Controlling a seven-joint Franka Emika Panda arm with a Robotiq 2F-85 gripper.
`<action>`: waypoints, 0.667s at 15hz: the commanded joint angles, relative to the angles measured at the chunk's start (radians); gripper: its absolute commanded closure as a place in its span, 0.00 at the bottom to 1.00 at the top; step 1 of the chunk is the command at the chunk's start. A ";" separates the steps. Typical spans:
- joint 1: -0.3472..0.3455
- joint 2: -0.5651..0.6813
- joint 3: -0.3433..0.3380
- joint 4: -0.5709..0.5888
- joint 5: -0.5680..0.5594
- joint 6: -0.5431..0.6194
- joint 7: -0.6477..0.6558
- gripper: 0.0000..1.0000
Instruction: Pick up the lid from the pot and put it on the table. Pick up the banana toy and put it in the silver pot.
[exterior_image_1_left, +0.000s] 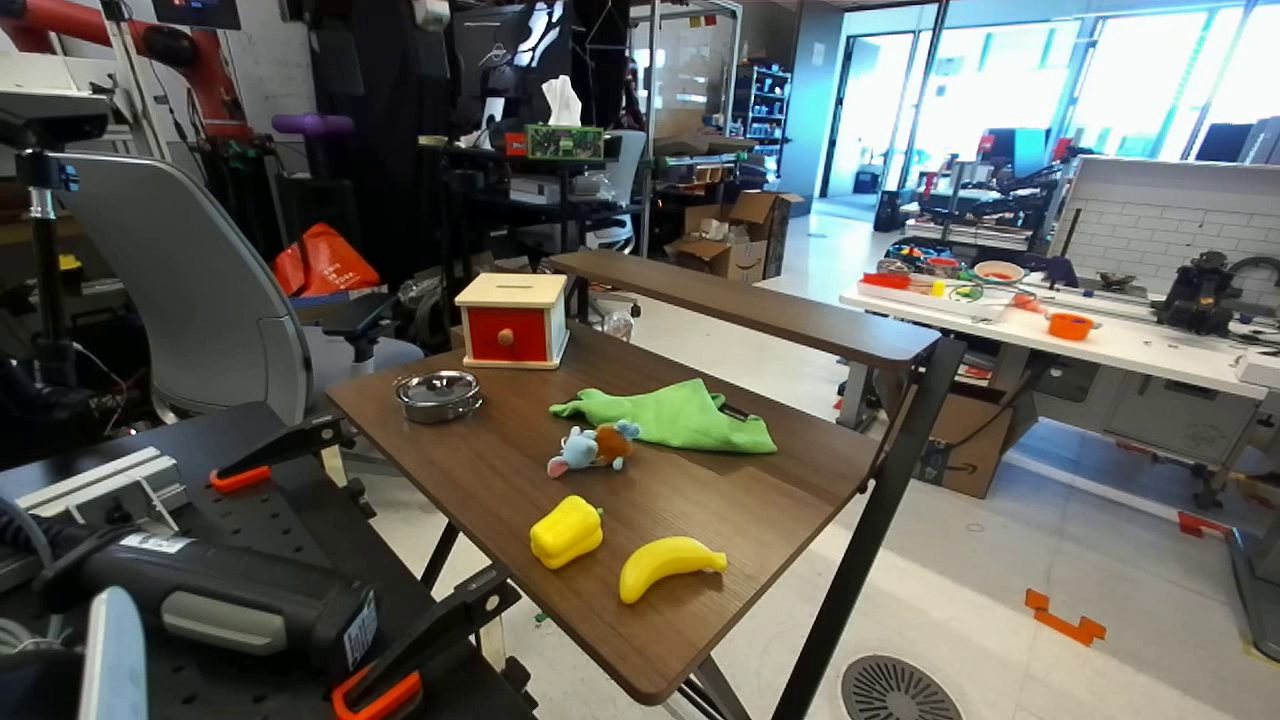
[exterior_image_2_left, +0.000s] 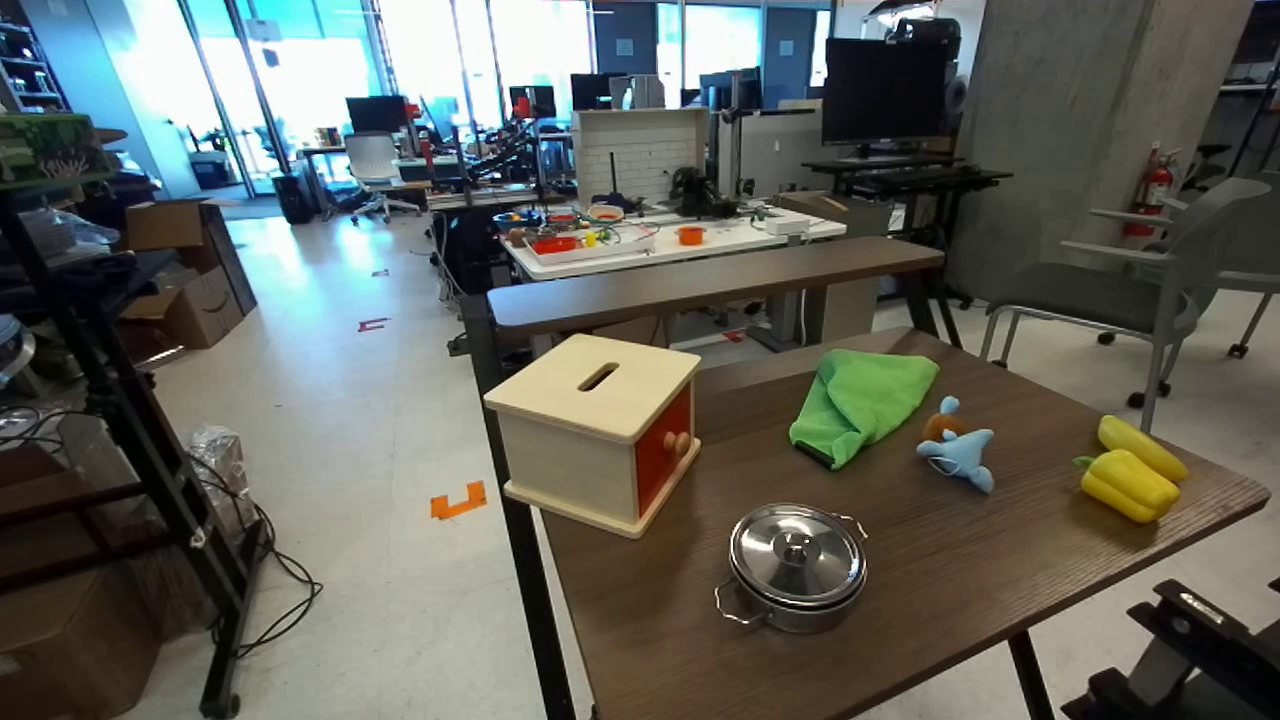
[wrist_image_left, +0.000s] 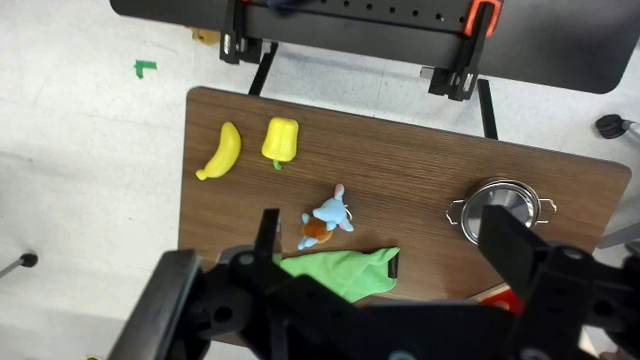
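Silver metal pot (exterior_image_2_left: 800, 618) on the dark-brown table (exterior_image_2_left: 930, 600), visible in all three views. On top of the pot, the round knobbed lid (exterior_image_2_left: 798, 560). Near the pot, the cream wooden box (exterior_image_2_left: 570, 460) with a red front. Well apart from the pot, toward the opposite end of the table from it, the yellow toy banana (exterior_image_1_left: 665, 568). Slightly nearer the pot, the yellow toy pepper (exterior_image_1_left: 567, 535); nearer again, the blue-and-brown plush (exterior_image_1_left: 595, 448) and the rumpled green cloth (exterior_image_1_left: 670, 415). Overlapping the pot in the wrist view, part of the gripper (wrist_image_left: 382, 215), with fingers (wrist_image_left: 510, 250) spread wide apart.
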 joint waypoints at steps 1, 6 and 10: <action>0.050 0.164 0.025 0.026 -0.011 0.171 -0.059 0.00; 0.118 0.403 0.041 0.043 0.043 0.518 -0.199 0.00; 0.142 0.637 0.097 0.139 0.166 0.634 -0.361 0.00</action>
